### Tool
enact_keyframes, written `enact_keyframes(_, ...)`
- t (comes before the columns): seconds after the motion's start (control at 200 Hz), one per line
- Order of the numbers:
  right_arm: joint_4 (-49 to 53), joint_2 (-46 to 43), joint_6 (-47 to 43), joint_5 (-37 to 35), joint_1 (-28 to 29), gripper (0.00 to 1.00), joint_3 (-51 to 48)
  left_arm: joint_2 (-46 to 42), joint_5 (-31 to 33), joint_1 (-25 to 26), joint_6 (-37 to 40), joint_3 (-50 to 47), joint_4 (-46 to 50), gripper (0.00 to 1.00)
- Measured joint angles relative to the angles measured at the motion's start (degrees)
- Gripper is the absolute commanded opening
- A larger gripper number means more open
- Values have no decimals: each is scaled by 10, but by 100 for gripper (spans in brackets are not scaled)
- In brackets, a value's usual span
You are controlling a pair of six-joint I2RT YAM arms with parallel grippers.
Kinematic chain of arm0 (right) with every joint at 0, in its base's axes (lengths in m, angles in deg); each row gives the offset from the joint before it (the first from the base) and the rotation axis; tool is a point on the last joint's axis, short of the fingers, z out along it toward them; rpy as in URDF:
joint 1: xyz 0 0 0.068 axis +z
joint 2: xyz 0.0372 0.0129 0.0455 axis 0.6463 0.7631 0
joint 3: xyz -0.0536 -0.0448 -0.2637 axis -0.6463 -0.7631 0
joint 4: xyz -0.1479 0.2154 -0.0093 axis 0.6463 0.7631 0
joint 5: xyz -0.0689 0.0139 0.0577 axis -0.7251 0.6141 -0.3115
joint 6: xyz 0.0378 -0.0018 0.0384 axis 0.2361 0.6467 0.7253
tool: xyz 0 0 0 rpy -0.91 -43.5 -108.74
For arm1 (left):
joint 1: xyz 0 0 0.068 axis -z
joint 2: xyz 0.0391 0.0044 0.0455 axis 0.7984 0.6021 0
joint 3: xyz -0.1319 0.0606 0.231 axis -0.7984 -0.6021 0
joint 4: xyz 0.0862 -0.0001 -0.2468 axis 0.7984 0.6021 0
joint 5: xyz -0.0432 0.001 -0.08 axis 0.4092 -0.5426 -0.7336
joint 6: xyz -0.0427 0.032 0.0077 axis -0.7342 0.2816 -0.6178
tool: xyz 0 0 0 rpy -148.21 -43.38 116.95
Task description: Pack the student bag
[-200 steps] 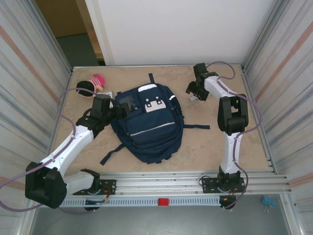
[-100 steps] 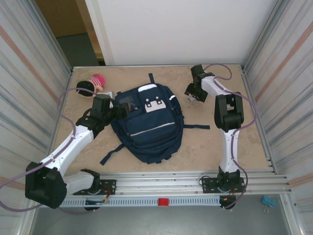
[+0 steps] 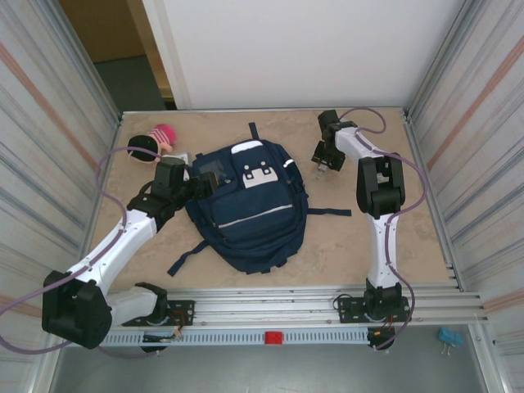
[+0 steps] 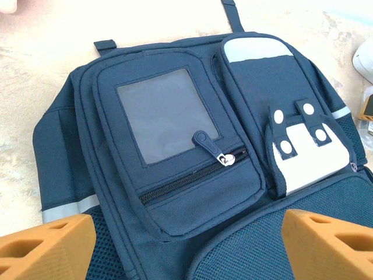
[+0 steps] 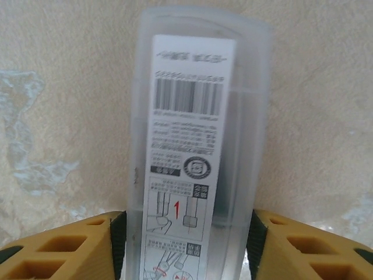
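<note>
Currently the student bag (image 3: 250, 214) lies lengthwise near-to-far, top pointing away.

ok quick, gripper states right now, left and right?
Left gripper: open, empty, above the student bag.
Right gripper: closing on the clear plastic case.

Bright even light, soft shadows; right wrist close-up slightly blurred, w/ mild glare

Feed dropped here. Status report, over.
Left hand open, above the student bag. Right hand closing on a clear plastic case, right of the bag. Bag flat, front pocket zip closed.
</note>
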Motion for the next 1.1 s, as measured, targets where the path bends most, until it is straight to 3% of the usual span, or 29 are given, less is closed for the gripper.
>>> enact_keyframes(0.095,10,0,-11,-2,-2,66,0,0,0,0,0,0,0,83)
enact_keyframes(0.271,20,2,-16,6,-11,49,6,-1,-3,0,6,0,0,83)
enact_keyframes(0.446,6,-8,-28,22,-15,45,-7,-17,-23,11,55,0,-1,82)
enact_keyframes(0.636,-26,-91,-40,80,-16,45,-103,-32,-78,92,193,-1,-4,82)
enact_keyframes(0.827,-68,-241,-40,143,-16,45,-209,7,-108,198,337,4,5,88)
enact_keyframes(0.957,-95,-328,-38,179,-16,44,-279,71,-116,248,394,18,15,90)
enact_keyframes(1.097,-102,-374,-33,204,-16,44,-336,127,-100,264,417,22,14,89)
